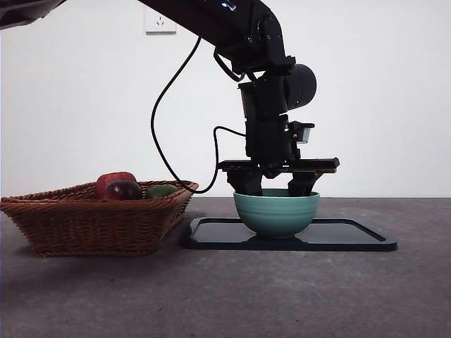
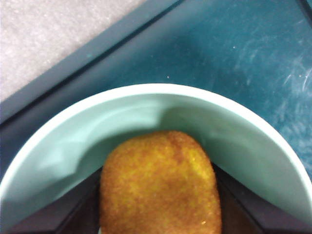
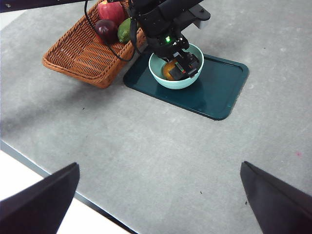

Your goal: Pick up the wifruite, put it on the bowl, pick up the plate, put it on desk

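We see the left pincer (image 1: 275, 189) lowered inside the bowl (image 1: 276, 213), its jaws clamped on the wifruite (image 2: 160, 185) between them. The right pincer (image 3: 158, 197) waits high above the counter (image 3: 146, 146), jaws apart.

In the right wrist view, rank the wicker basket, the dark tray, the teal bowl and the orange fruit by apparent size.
1. Tray and basket: look alike, unranked.
2. Bowl.
3. Orange fruit, partly hidden by the left end effector.

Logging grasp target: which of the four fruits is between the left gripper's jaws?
The orange-brown wifruite, inside the bowl; the other three lie in the wicker basket.
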Tool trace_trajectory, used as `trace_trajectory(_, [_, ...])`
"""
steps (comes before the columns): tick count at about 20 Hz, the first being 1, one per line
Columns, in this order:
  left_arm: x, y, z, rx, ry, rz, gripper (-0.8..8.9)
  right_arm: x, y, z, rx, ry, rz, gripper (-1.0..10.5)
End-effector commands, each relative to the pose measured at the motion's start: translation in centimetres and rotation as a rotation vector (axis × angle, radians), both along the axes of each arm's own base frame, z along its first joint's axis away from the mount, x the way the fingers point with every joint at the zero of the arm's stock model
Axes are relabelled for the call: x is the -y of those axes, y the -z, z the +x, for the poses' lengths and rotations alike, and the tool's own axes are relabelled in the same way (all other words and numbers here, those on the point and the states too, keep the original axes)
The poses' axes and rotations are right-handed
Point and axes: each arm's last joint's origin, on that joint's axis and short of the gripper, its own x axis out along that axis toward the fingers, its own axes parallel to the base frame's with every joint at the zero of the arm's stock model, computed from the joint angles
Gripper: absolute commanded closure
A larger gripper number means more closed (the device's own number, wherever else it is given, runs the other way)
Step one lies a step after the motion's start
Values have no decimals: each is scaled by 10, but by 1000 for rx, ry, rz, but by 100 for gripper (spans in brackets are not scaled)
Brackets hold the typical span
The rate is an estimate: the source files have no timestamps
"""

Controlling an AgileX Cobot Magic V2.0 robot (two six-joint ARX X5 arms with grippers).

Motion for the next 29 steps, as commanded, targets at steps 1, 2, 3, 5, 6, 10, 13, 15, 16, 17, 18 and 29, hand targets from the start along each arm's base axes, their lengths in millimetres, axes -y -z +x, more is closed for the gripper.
trace_trajectory(1, [4,-2,2,13,10,-4,573,0,-3,-1,6,0,14,399])
trace_trajectory(2, [4,-13,3,32,7,-21,573,0,-3,-1,6,0,14,399])
trace_trajectory(3, [3,-23,3,48,6,-36,573,0,-3,-1,6,0,14,399])
trace_trajectory(5, [-1,-50,1,83,2,-67,573,0,-3,-1,6,0,13,399])
trace_trajectory(6, [-4,-64,-1,105,-1,-76,573,0,-3,-1,6,0,13,399])
trace_trajectory(10, [-23,-112,-16,154,-25,-91,574,0,-3,-1,8,0,14,399])
trace_trajectory(13, [-31,-134,-23,190,-30,-125,574,0,-3,0,10,3,10,399])
trace_trajectory(15, [-34,-145,-28,195,-26,-138,573,1,-3,0,13,16,-2,399])
trace_trajectory(16, [-36,-150,-30,193,-20,-151,573,1,-2,0,13,26,-9,399])
trace_trajectory(17, [-38,-154,-33,184,-11,-168,573,1,-2,0,11,26,-10,399])
trace_trajectory(18, [-39,-159,-36,178,-1,-184,573,1,-2,0,10,24,-9,399])
trace_trajectory(29, [-73,-224,-84,180,10,-231,574,1,0,-2,-12,18,-14,399])
